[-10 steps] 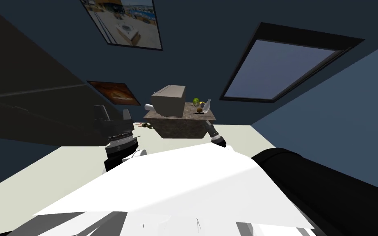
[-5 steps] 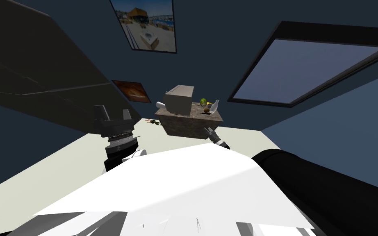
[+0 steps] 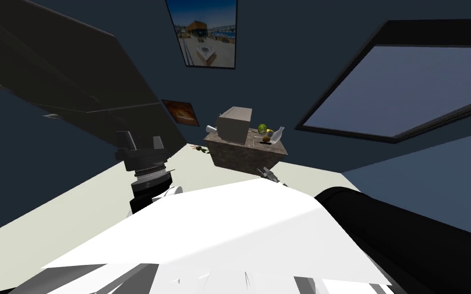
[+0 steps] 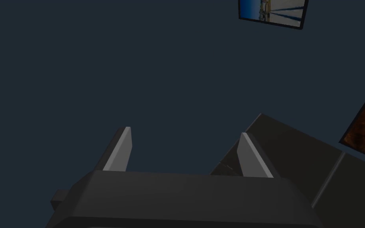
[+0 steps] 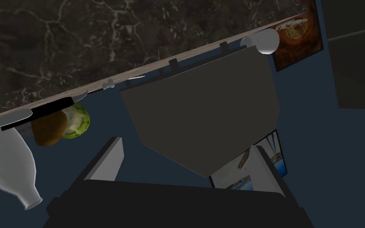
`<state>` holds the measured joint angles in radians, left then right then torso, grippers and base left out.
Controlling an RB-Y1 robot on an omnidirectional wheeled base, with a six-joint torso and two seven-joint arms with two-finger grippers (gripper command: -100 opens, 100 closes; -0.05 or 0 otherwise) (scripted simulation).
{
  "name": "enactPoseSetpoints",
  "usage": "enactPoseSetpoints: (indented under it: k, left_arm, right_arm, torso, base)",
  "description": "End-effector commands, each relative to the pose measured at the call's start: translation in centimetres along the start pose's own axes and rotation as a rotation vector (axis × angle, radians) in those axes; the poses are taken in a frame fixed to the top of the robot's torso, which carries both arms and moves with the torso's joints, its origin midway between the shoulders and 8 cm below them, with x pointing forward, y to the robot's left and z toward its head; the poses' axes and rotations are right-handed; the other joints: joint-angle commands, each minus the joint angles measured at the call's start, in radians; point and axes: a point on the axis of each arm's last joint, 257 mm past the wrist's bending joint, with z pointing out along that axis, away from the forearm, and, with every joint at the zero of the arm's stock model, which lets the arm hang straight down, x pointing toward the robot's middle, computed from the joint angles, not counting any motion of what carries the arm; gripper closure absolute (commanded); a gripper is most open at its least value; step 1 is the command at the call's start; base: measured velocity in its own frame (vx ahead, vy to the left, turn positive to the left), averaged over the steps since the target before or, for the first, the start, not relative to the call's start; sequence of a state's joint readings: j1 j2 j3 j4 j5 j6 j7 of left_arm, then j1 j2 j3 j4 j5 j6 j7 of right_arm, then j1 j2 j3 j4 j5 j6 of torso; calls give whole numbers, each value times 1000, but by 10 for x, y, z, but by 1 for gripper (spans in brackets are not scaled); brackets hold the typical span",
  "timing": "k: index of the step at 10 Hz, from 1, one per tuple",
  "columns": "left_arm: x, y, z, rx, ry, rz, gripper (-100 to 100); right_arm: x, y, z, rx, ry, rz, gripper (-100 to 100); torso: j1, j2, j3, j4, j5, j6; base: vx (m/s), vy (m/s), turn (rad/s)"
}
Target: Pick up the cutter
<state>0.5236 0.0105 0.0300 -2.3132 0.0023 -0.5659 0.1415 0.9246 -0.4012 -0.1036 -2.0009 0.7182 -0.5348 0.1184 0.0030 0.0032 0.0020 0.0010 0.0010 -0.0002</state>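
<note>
A dark marble counter [image 3: 244, 154] stands ahead of me on the pale floor. At its edge lies the cutter [image 5: 39, 113], a thin thing with a black handle and a light blade, beside a brown round thing [image 5: 49, 128] and a green one [image 5: 76, 120]. My right gripper [image 5: 185, 143] is open with nothing between its fingers, below the counter's edge and apart from the cutter; in the head view it [image 3: 267, 172] sits small before the counter's front face. My left gripper [image 3: 140, 140] is raised at the left, open [image 4: 185, 131].
On the counter stand a big grey box [image 3: 234, 125], a white cup [image 3: 210, 129] and a pale bottle [image 3: 278, 134]. Small green and red things [image 3: 198, 149] lie on the floor by the counter. A dark cabinet [image 3: 76, 97] runs along the left; a black rounded mass [image 3: 408, 235] is at right.
My view has swung and rolled: the counter, the pictures and the window have slid right in the head view. The right gripper shows lower and shorter before the counter. Left arm unmoved.
</note>
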Motion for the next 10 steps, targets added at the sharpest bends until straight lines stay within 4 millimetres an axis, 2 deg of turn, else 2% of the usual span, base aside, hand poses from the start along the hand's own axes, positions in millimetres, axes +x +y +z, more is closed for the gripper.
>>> enactPoseSetpoints:
  k: [1,2,3,4,5,6,7,8,9,10]
  left_arm:
    - [0,0,0,0,0,0,0]
    - [0,0,0,0,0,0,0]
    - [0,0,0,0,0,0,0]
    - [0,0,0,0,0,0,0]
    - [0,0,0,0,0,0,0]
    - [0,0,0,0,0,0,0]
    - [0,0,0,0,0,0,0]
    - [0,0,0,0,0,0,0]
    - [0,0,0,0,0,0,0]
    - [0,0,0,0,0,0,0]
  right_arm:
    - [15,-11,-10,21,50,-33,-100]
    - [36,-33,-32,65,135,-72,-100]
    - [38,-33,-32,63,142,-84,-100]
    - [57,-55,-58,104,229,-123,-100]
    - [59,-55,-58,103,237,-135,-100]
    - [75,-75,-85,137,322,-178,-100]
    - [78,-76,-86,139,331,-184,-100]
    - [92,-98,-117,175,420,-223,-100]
    - [93,-98,-117,173,426,-231,-100]
    - [105,-118,-149,206,514,-270,-100]
  torso:
    - [0,0,0,0,0,0]
    - [-1,0,0,0,0,1]
    - [0,0,0,0,0,0]
    - [-1,0,0,0,0,1]
    - [-1,-1,-1,0,0,0]
    - [-2,-1,-1,0,0,1]
    - [-2,-2,-1,0,0,0]
    - [-2,-2,-1,0,-1,1]
    - [-1,-2,-1,0,0,0]
    - [-3,-2,-1,0,-1,1]
  base:
    - [0,76,137]
    - [-4,104,286]
    - [2,76,150]
    - [25,79,257]
    - [19,57,165]
    - [26,73,386]
    - [27,56,151]
    - [36,79,290]
    - [33,49,153]
    - [45,56,349]
